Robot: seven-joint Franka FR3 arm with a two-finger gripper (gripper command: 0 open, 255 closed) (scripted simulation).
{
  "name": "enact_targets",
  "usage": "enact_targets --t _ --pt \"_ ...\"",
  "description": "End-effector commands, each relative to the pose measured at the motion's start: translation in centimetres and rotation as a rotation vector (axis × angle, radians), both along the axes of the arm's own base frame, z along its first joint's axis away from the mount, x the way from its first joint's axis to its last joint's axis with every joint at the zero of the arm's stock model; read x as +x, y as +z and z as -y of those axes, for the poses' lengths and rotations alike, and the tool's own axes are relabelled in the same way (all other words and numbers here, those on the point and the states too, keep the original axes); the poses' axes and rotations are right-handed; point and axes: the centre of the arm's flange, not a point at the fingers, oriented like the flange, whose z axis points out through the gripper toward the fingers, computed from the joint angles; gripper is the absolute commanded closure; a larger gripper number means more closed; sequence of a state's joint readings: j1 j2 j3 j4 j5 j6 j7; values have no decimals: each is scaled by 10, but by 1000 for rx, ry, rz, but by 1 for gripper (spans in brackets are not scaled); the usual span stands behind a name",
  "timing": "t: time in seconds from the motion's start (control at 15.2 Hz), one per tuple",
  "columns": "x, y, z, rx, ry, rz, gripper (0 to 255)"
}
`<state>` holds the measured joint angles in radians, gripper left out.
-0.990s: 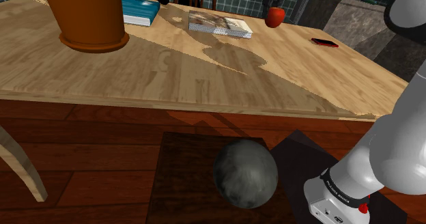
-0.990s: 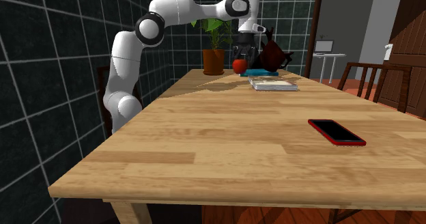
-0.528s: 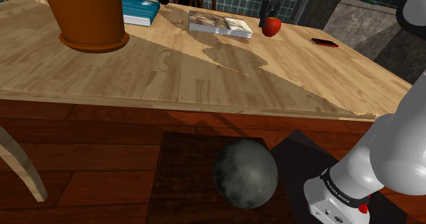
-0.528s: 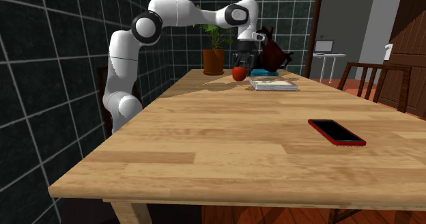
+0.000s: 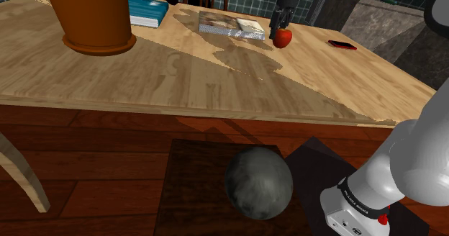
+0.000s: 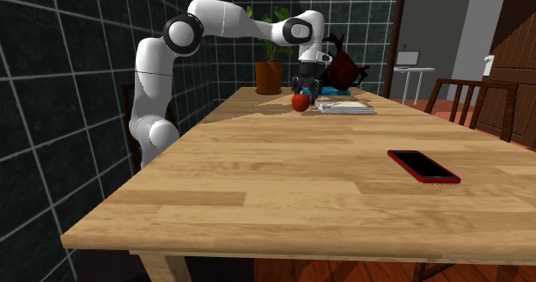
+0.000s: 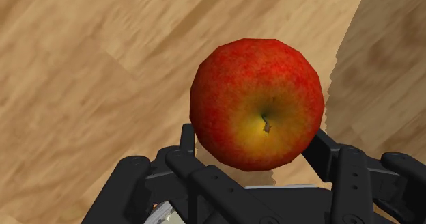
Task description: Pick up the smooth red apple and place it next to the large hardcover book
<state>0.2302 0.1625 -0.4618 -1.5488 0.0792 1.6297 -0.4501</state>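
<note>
While the gripper (image 7: 254, 146) clasps the red apple (image 7: 257, 105), its black fingers (image 7: 186, 142) sit against the fruit's two sides, set narrow to its width. The yellow patch and dark pit of the apple face the wrist camera.

Position: the apple (image 5: 283, 37) is low over the wooden table (image 5: 216, 83), just beside the large book (image 5: 232, 26), on the shoulder view's right of it. Cannot tell whether the apple touches the table top. In the second exterior view the apple (image 6: 299, 102) is at the near left corner of the book (image 6: 345, 107), with the gripper (image 6: 301, 91) directly over it.

Writing: the large book's cover shows a mottled picture, no lettering legible. A dark band at the arm's base (image 5: 357, 202) carries small print, too small to read.

Other items: teal book (image 5: 147, 10) beyond the large one, beside an orange-brown pot (image 5: 97, 19); red-edged phone (image 6: 423, 166) well apart, lying flat, screen blank; grey ball (image 5: 259, 183) on the floor by the stand.
</note>
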Motion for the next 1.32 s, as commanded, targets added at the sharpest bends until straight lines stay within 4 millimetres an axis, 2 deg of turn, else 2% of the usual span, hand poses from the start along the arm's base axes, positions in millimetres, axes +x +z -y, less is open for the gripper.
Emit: enact_targets --t 0.0,0.4,0.46,0.79,1.06,1.25 --pt "0 -3 0 0 0 1 255" --pt "0 -3 0 0 0 1 255" --pt "0 -3 0 0 0 1 0" --pt "0 -3 0 0 0 1 0" --pt "3 47 1 0 0 1 0" --pt "3 47 1 0 0 1 0"
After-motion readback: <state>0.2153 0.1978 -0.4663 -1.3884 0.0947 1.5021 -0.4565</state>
